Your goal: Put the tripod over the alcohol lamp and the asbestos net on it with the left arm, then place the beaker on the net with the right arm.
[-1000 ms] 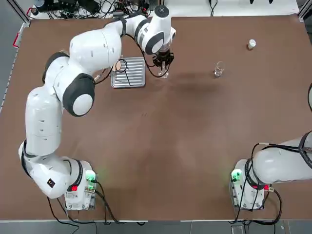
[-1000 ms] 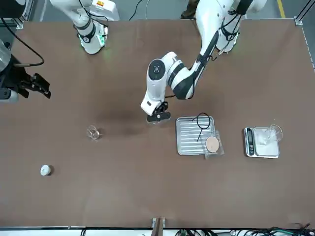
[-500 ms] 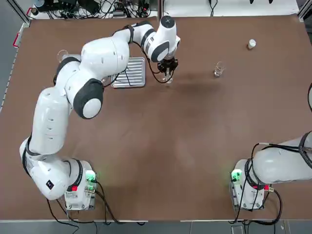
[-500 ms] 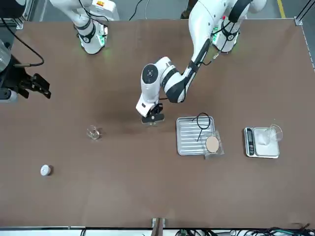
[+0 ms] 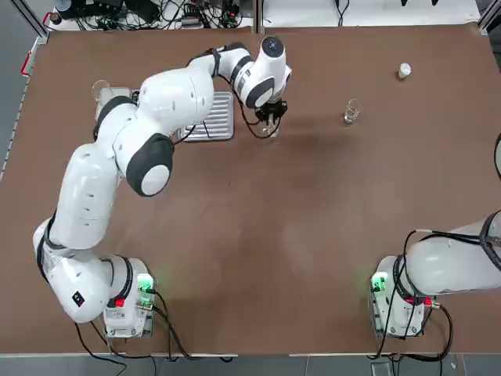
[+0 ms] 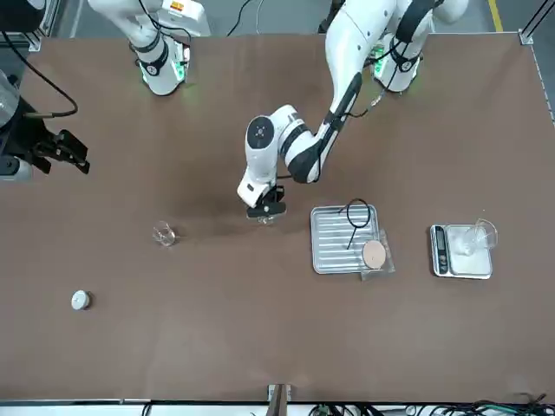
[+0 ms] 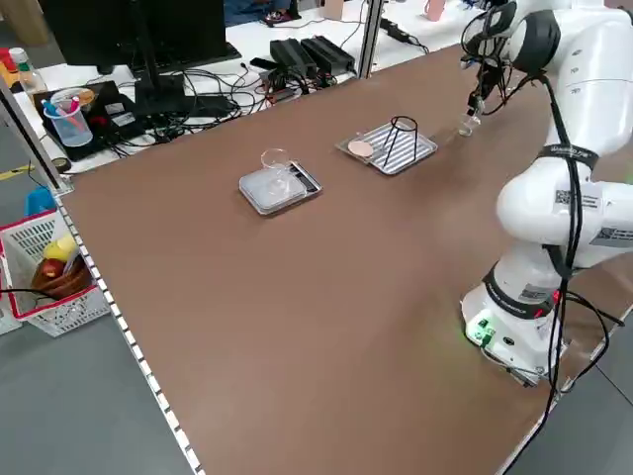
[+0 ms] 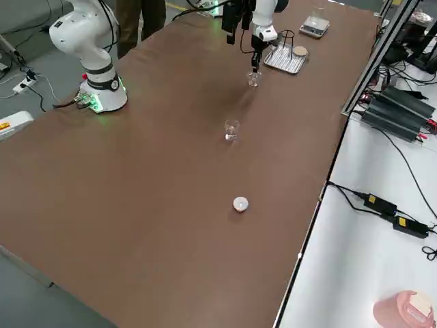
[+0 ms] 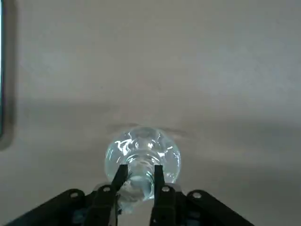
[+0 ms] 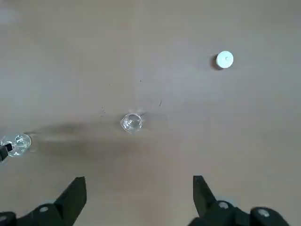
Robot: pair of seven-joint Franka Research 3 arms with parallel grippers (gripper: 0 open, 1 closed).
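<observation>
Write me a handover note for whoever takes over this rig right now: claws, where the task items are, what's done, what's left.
Left claw: shut on the alcohol lamp, beside the ridged tray.
Right claw: open, empty, parked at its own side of the table.
Tripod stands on the tray; asbestos net lies at the tray's edge; beaker stands alone on the table, white cap farther out.
Done: nothing stacked yet.
Left: set the lamp down, tripod over it, net on top, then beaker with the right arm.

The left end effector [image 5: 270, 119] has carried the alcohol lamp [image 9: 142, 160] slightly right, away from the tray [image 5: 216, 117] in the top view
</observation>
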